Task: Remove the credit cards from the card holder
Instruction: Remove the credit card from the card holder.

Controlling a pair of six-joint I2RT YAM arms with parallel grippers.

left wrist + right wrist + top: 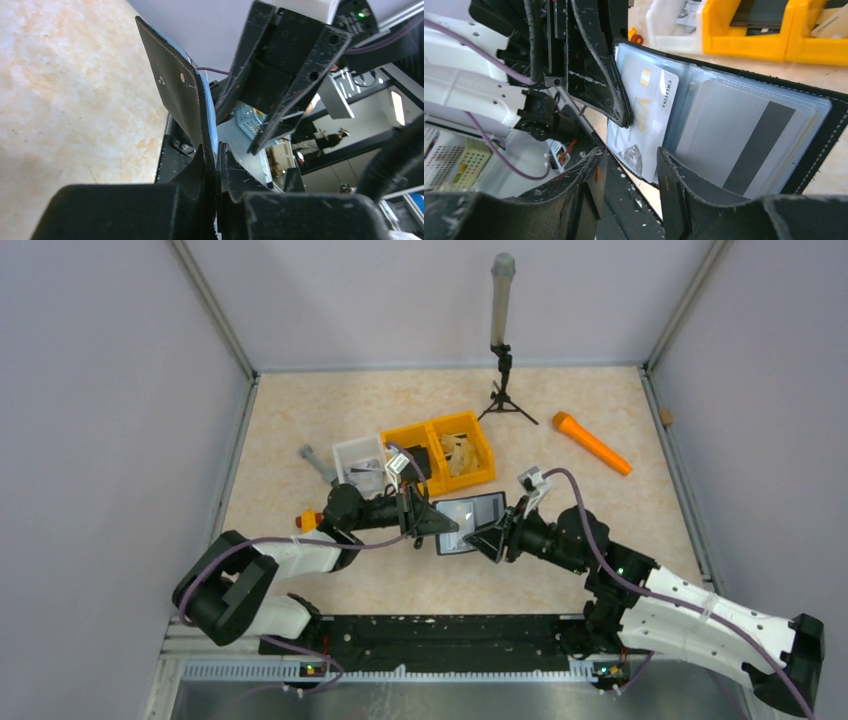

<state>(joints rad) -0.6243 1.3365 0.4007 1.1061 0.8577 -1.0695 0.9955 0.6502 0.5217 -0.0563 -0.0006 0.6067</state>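
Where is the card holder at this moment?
In the top view the open card holder is mid-scene, just on the near side of the yellow bin, between the left gripper, which clamps its edge, and the right gripper.

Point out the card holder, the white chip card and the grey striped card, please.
card holder (478,512): top view, its open pale inside.
white chip card (649,115): right wrist view, middle of its face.
grey striped card (719,125): right wrist view, grey area beside its stripe.

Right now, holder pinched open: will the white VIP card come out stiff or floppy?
Probably stiff: the white VIP card lies flat, edges straight. Likely slippery: glossy face. The card holder may shift; only the left gripper clamps it.
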